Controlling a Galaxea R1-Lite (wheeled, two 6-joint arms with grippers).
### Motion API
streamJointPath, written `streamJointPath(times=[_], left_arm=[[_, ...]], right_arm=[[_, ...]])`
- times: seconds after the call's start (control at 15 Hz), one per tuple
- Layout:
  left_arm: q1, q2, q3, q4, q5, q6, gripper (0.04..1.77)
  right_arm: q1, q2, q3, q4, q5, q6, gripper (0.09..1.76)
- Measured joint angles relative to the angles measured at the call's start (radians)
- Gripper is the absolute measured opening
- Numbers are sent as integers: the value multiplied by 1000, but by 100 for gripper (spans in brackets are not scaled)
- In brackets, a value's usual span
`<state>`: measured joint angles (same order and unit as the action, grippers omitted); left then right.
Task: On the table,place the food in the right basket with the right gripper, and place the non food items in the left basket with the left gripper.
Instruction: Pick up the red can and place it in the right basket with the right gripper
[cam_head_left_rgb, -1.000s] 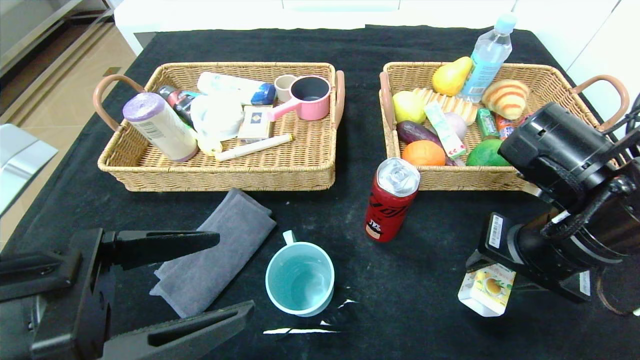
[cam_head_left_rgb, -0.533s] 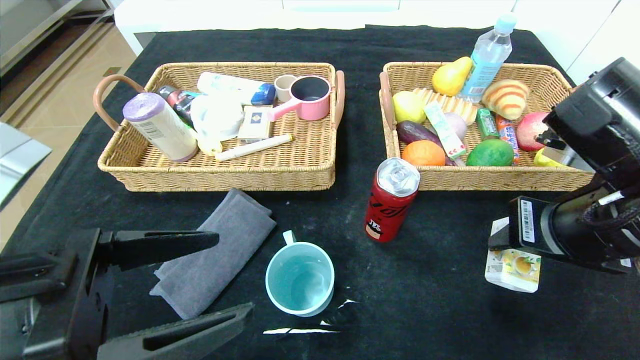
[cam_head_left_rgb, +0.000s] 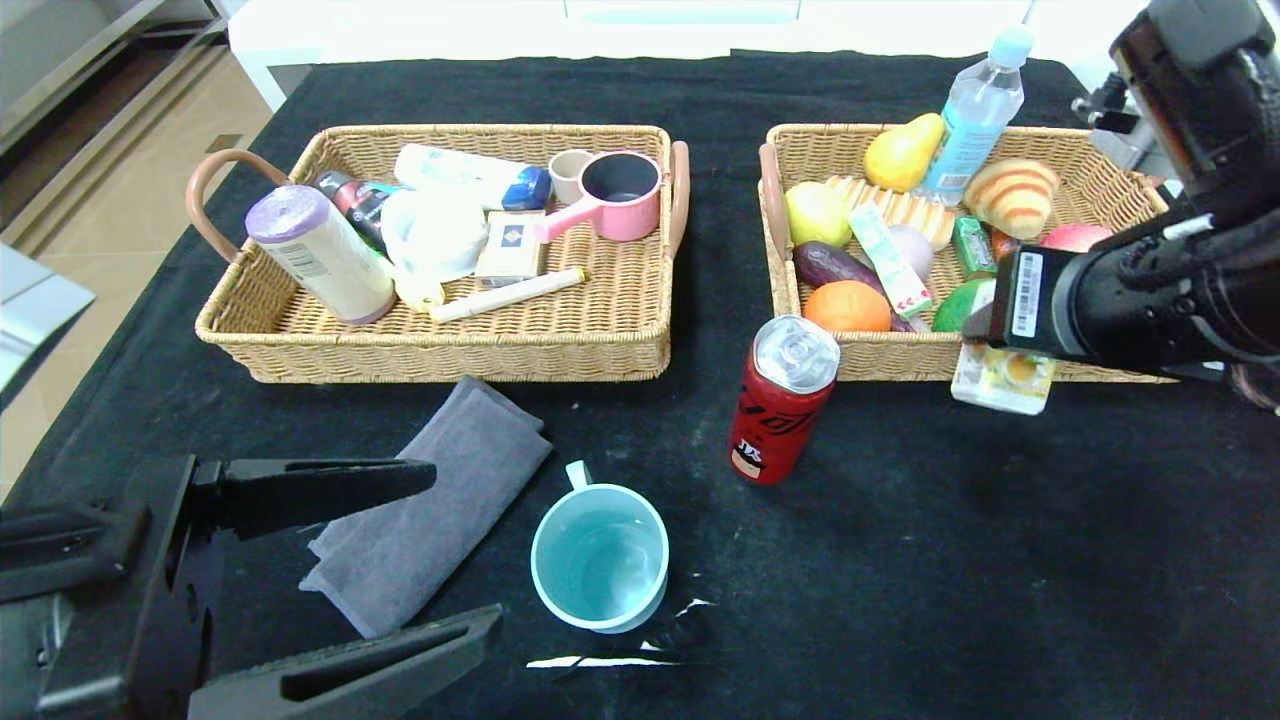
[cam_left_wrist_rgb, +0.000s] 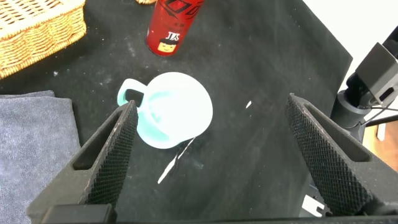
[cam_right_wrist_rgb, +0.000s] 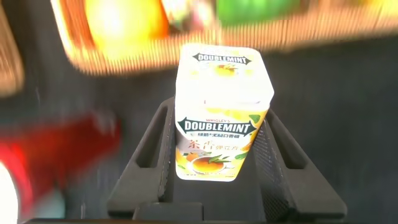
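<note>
My right gripper is shut on a white and yellow Doublemint gum box, held in the air at the front rim of the right basket. The box shows between my fingers in the right wrist view. The right basket holds fruit, bread, a water bottle and snack packs. My left gripper is open and empty at the near left, beside a teal mug and a grey cloth. A red soda can stands in front of the right basket. The left basket holds non-food items.
The pink cup, a purple-capped bottle and tubes lie in the left basket. The mug and can show in the left wrist view. White tears mark the black cloth near the mug.
My right gripper has lifted the gum box off the table and carried it back and up toward the right basket's front rim. The left arm has not moved.
</note>
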<state>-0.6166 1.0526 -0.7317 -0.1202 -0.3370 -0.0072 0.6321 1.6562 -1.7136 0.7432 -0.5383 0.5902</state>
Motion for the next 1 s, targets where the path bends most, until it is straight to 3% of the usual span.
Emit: streamJointPath(times=[0.6, 1.0], left_arm=[[0, -3, -3, -1, 0, 0, 172], [0, -4, -3, -1, 0, 0, 172]], right_arm=[[-97, 92, -18, -443, -65, -264, 81], [-137, 134, 6, -587, -94, -357, 81]])
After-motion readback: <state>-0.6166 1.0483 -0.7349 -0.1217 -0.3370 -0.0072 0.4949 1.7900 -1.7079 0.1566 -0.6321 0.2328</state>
